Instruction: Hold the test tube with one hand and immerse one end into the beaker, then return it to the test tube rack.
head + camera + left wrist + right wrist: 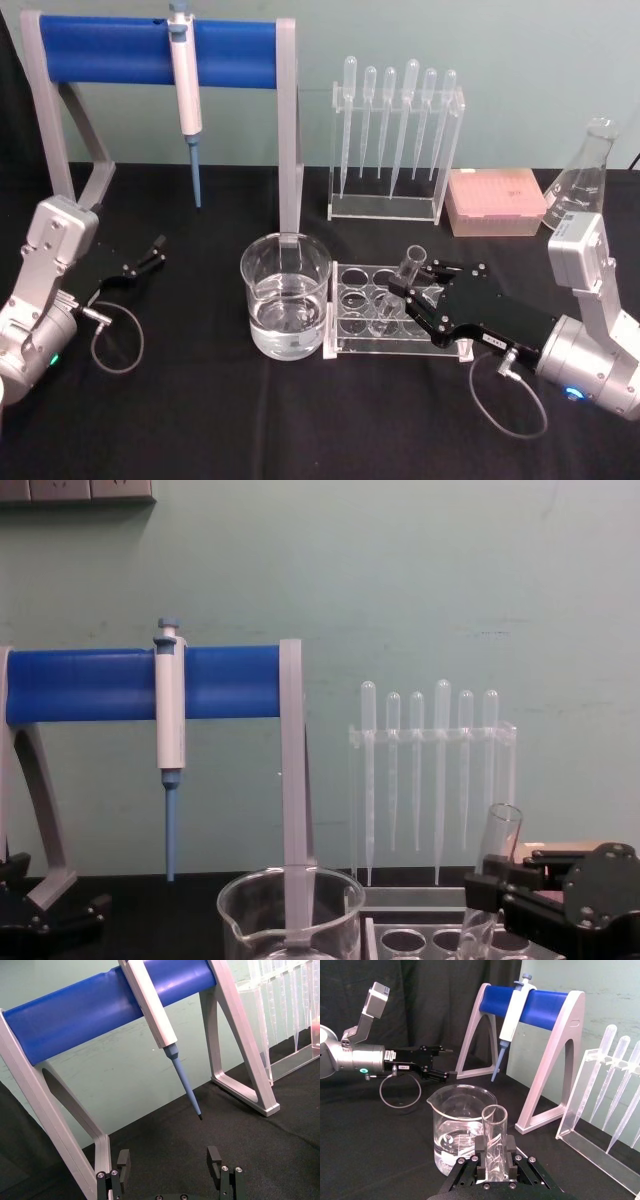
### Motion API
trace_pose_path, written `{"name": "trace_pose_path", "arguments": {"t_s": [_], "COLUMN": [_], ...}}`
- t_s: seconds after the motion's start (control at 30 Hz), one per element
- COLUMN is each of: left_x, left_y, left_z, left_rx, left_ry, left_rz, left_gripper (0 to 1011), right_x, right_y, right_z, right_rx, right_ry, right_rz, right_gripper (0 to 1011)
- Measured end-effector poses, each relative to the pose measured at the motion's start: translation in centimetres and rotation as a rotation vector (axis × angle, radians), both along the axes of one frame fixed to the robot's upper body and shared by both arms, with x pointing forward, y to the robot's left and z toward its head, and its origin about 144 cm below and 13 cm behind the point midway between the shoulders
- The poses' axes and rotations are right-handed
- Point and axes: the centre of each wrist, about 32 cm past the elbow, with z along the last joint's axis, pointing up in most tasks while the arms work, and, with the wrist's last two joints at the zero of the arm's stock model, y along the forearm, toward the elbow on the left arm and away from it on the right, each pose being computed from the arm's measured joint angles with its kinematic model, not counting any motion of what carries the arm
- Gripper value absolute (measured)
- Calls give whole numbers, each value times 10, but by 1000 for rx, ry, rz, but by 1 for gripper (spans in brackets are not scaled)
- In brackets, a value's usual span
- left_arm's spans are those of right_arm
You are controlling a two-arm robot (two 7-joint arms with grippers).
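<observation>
The clear test tube (408, 266) leans to the right, with its lower end down in the clear tube rack (352, 312). My right gripper (413, 284) is shut on the tube's upper half. In the right wrist view the test tube (495, 1121) sits pinched in the right gripper (495, 1154), and the beaker (461, 1125) stands just beyond. The beaker (285, 296), partly filled with clear liquid, stands directly left of the rack. In the chest view the test tube (500, 838) rises right of the beaker (290, 912). My left gripper (150, 252) rests open at the far left.
A grey stand with a blue bar (150, 50) carries a white-and-blue pipettor (186, 95) behind the beaker. A clear rack of plastic pipettes (395, 140), a pink tip box (495, 200) and a glass flask (580, 180) stand at the back right.
</observation>
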Motion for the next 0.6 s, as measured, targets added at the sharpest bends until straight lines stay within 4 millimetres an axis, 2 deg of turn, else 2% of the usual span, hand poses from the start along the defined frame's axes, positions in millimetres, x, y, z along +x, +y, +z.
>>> {"name": "trace_pose_path", "arguments": {"t_s": [0.3,0.47,0.6], "left_x": [0,0,0], "left_y": [0,0,0], "left_z": [0,0,0], "left_rx": [0,0,0], "left_ry": [0,0,0], "left_rz": [0,0,0], "left_gripper": [1000,1000,1000], "right_x": [1,8,20], "right_y": [-2,-8,-15], "right_z": [2,15,34], "right_rx": [-2,-3,7], "right_ry": [-2,-5,15], "right_rz": [-3,7,37], "right_gripper": [224,224,224]}}
